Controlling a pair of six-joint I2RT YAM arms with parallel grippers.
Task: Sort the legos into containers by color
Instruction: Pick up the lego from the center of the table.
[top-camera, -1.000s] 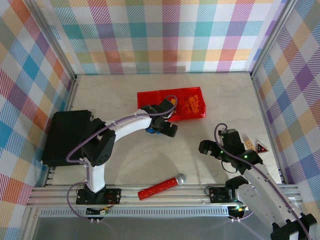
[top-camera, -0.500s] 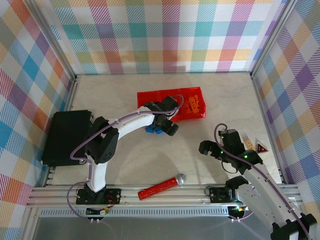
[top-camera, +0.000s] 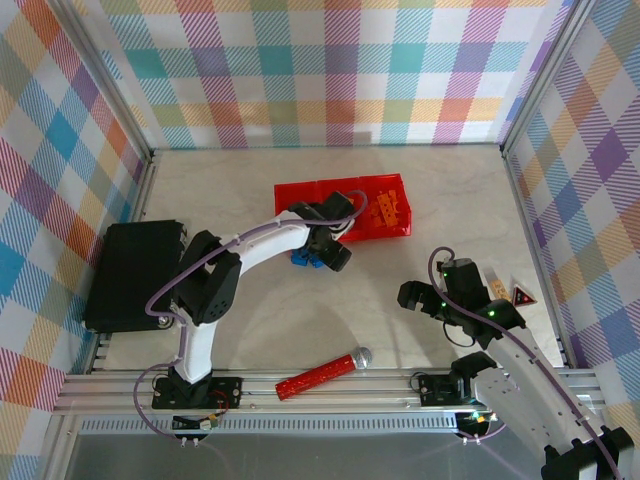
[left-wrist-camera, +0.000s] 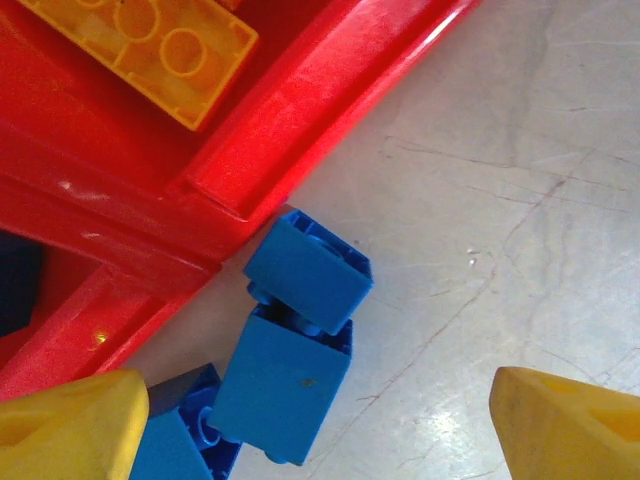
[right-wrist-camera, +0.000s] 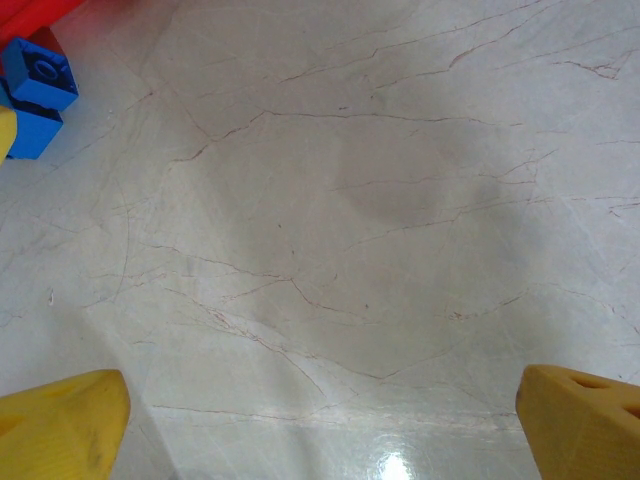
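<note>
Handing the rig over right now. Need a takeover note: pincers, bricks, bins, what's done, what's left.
Left pincer: open, empty, poised over the blue bricks.
Right pincer: open, empty, over bare table.
Blue bricks: at least three in a cluster on the table, against the outer wall of the red bins.
Done: a yellow brick lies in one compartment; the top view shows orange-yellow bricks in the right-end bin.
Left: pick up the blue bricks and put them in a bin of their own.
</note>
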